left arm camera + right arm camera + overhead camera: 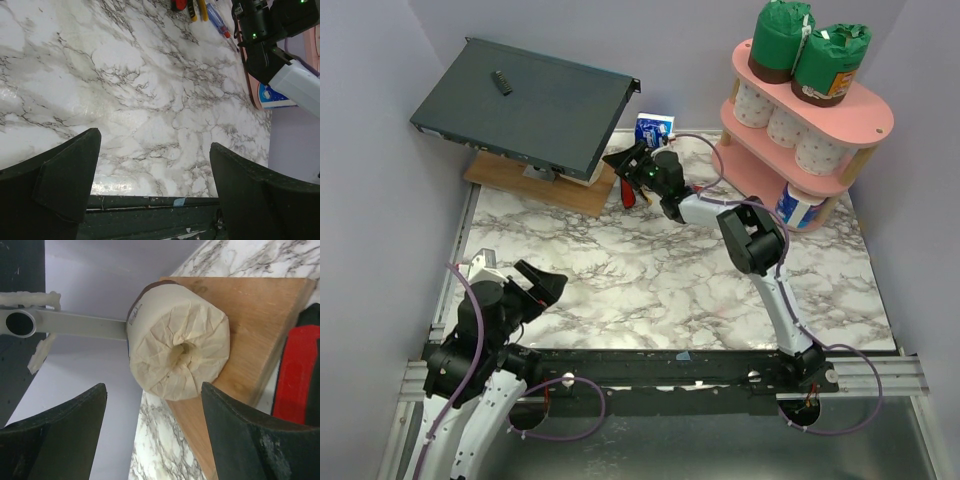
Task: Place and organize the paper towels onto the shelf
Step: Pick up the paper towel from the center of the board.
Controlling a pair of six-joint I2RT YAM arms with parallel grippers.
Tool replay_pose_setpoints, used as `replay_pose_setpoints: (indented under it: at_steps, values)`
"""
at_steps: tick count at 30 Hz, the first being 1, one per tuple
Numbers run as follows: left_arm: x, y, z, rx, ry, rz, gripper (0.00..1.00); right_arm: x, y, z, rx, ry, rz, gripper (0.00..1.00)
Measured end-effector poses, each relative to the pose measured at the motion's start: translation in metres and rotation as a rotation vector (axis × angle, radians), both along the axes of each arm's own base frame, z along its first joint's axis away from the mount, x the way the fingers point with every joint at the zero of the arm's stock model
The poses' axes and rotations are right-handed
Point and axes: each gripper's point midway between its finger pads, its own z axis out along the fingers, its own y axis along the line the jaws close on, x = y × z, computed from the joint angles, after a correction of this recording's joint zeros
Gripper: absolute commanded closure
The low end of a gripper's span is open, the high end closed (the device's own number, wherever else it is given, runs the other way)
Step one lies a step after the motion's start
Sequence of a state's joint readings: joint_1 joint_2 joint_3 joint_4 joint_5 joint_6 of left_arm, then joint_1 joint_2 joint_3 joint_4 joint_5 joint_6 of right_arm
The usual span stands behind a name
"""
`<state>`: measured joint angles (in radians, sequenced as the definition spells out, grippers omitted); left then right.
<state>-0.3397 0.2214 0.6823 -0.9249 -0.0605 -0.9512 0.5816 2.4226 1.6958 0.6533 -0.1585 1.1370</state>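
One wrapped paper towel roll (177,347) lies on a wooden board (250,305), under the dark grey metal box, flanked untouched by the wide-open right tool (152,395). It is judged light, soft and crushable, its wrapper slippery, so a gentle hold across the round sides is advised. The left tool (155,142) is held wide and empty. The shelf (865,112) stands far right.

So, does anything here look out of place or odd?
One cream-wrapped paper towel roll sits alone on the brown wooden board, away from the pink three-tier shelf holding the other rolls. The dark grey flat metal box rests tilted on that board.
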Motion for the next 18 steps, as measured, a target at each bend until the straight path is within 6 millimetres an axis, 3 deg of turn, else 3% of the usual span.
replay_pose_setpoints:
  at_steps: [6, 12, 18]
  values:
    - [0.000, 0.002, 0.000, -0.002, -0.001, 0.014, 0.07, 0.013, 0.021, 0.003, 0.043, -0.013, 0.016, 0.20]
    - [-0.001, 0.003, -0.001, 0.000, 0.003, 0.017, 0.06, 0.013, 0.048, 0.012, 0.070, -0.030, 0.053, 0.14]
    - [-0.001, 0.003, -0.003, 0.003, 0.010, 0.017, 0.06, 0.010, 0.063, 0.005, 0.052, -0.004, 0.072, 0.08]
